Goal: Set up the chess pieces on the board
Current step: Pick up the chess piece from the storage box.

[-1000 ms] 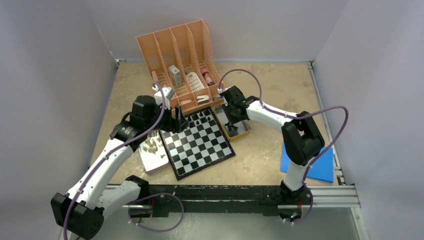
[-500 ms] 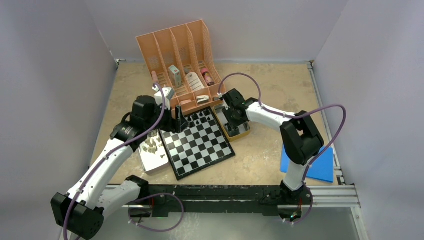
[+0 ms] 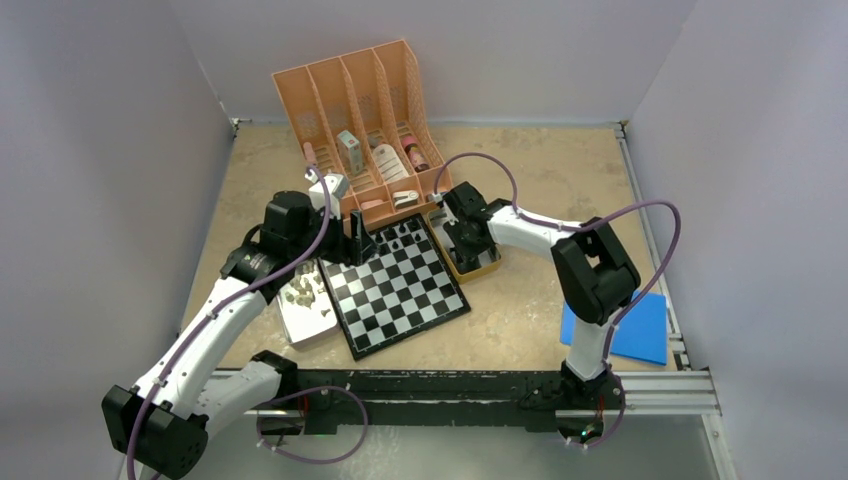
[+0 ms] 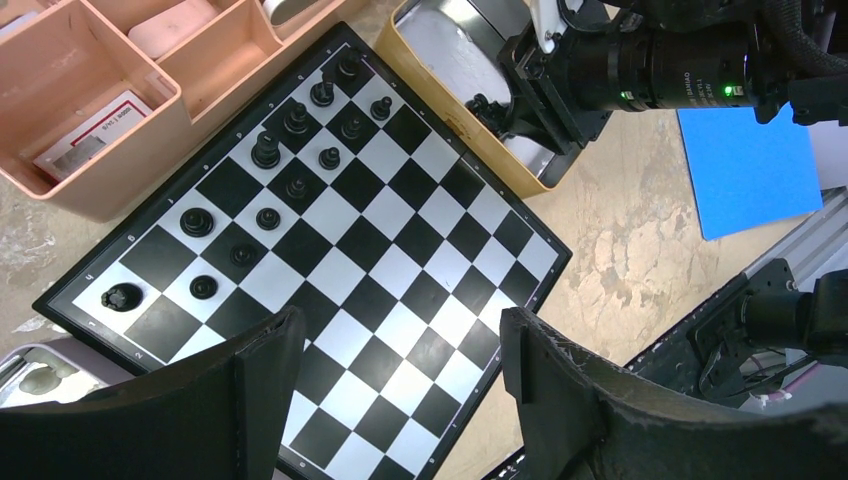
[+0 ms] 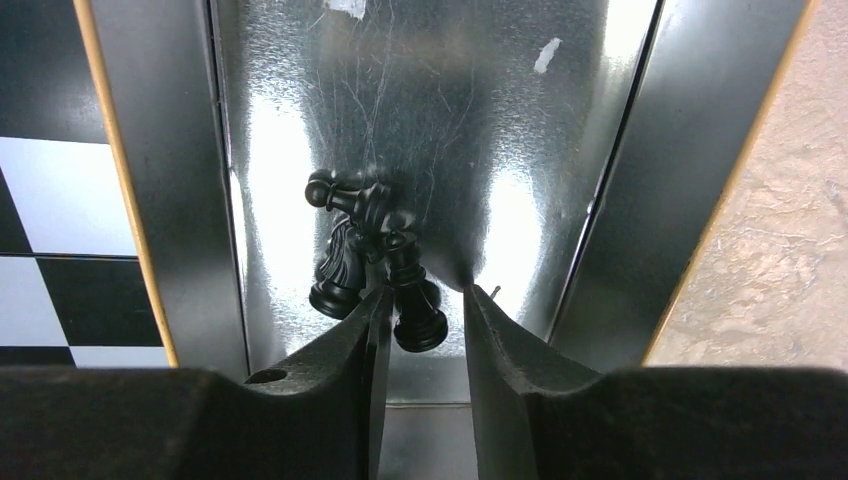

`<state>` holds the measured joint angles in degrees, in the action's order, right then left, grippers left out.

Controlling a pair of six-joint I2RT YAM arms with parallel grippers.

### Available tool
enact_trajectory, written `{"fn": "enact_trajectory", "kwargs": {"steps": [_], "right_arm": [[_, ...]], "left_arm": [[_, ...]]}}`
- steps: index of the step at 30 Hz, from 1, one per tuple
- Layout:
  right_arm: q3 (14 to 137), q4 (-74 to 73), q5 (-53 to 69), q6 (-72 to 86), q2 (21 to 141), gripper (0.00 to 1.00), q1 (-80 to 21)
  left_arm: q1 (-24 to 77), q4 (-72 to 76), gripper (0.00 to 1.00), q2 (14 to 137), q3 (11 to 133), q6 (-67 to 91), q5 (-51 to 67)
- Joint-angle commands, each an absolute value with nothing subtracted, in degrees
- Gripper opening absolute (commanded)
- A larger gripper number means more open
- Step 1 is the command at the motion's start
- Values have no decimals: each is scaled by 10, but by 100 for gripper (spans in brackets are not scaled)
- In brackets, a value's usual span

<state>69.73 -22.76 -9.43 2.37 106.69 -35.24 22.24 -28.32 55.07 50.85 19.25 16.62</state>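
Note:
The board lies mid-table, with several black chess pieces standing on its far rows; they also show in the left wrist view. Pale beige pieces lie in a metal tray left of the board. My left gripper hovers open and empty over the board. My right gripper is down in a yellow-rimmed metal tray. Its jaws stand narrowly open around one black piece of a small cluster; a gap shows beside the right finger.
An orange divided organizer with small bottles and boxes stands just behind the board. A blue sheet lies at the near right by the rail. Grey walls enclose the table on three sides.
My right arm has shifted slightly left and its gripper has settled a little lower in the yellow-rimmed tray. The left arm has not moved.

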Motion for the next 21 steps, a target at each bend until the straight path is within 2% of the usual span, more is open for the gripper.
{"fn": "enact_trajectory", "kwargs": {"steps": [1, 9, 21], "right_arm": [[688, -218, -90, 7, 1068, 33, -349], [701, -208, -71, 3, 1048, 12, -349], [698, -163, -82, 4, 949, 9, -350]], "left_arm": [[220, -258, 70, 547, 511, 187, 177], [220, -259, 68, 552, 508, 226, 197], [217, -268, 63, 594, 523, 296, 241]]}}
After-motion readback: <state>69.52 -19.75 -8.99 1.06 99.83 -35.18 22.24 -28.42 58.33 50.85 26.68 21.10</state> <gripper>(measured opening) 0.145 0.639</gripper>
